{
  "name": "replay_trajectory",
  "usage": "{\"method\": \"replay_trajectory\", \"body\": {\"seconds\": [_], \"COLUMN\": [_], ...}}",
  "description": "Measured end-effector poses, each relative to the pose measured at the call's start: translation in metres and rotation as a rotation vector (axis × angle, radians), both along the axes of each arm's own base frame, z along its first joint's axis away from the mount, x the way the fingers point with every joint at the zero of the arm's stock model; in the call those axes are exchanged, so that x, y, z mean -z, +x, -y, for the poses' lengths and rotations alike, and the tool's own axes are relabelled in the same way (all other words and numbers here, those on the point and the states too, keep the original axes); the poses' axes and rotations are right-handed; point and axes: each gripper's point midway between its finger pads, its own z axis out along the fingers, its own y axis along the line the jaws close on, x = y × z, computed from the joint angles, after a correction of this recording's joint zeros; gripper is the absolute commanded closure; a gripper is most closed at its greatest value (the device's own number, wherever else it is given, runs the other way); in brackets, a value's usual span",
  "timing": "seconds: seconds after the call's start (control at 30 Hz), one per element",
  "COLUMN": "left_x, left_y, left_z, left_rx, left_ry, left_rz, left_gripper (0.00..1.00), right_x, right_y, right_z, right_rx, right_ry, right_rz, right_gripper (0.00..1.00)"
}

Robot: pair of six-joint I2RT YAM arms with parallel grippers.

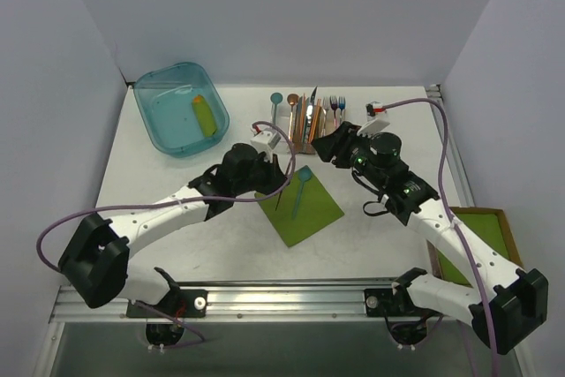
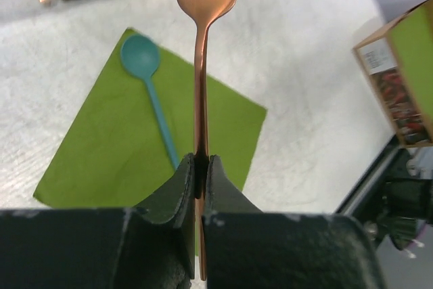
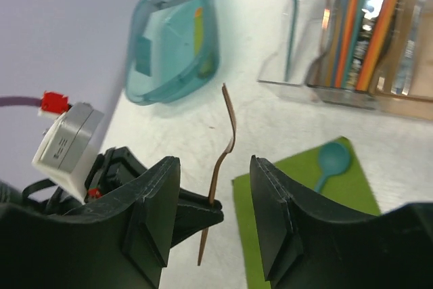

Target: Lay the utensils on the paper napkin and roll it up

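your left gripper (image 2: 199,167) pinches the fork (image 2: 201,65), tines at 12 o'clock, over the napkin (image 2: 101,147) beside the spoon (image 2: 152,93); right gripper (image 3: 214,167) stands parted, empty.

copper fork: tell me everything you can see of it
The copper fork is slim, shiny metal, gently curved in side profile. Its tine tips are cropped in the left wrist view. The left gripper is shut on its handle, holding it steeply tilted, tines up, above the green napkin where the teal spoon lies.
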Motion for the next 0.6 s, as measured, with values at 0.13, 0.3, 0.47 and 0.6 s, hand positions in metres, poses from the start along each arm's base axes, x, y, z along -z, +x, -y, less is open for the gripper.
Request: {"method": "replay_trajectory", "body": {"seconds": [0.13,0.3,0.47,0.6], "left_x": [0.035,0.069,0.093,0.106], "left_y": [-0.001,0.006,0.012,0.018], "left_z": [0.003,0.005,0.009,0.017], "left_rx": [-0.026,-0.06,-0.08,-0.091], "left_ry": [0.128,0.238,0.304,0.331], "left_rz": [-0.041,-0.092,-0.126,-0.139], "left_gripper": [0.98,0.97,0.98,0.98], "right_x": [0.027,0.047,0.054,0.058], "right_y": [0.009,0.016,0.019,0.017], "right_z": [0.022,0.05,0.063,0.064], "right_rx": [0.102,0.2,0.241,0.243], "right_ry": [-0.089,-0.14,-0.159,-0.165], "right_rz": [-0.082,-0.147,-0.171,-0.182], "right_gripper": [0.56,0.56,0.57,0.57]}}
